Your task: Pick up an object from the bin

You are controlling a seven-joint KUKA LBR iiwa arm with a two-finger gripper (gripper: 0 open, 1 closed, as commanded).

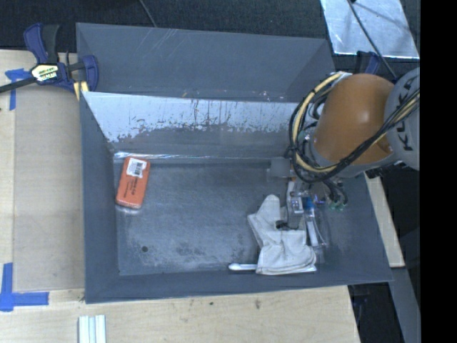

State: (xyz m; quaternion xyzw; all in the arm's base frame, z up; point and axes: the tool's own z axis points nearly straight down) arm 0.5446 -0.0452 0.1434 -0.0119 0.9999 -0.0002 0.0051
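My gripper [298, 229] hangs low at the bin's front right, right over a crumpled white cloth [278, 245] that lies against the front wall. Its metal fingers [313, 233] reach down onto the cloth's right side, with folds of cloth beside them. A thin silvery piece [241, 266] sticks out from under the cloth's left edge. An orange flat pack with a white label [132, 182] lies far off at the bin's back left.
The arm with its orange cover and cables comes in over the bin's right wall. Bare grey floor spreads between the orange pack and the cloth.
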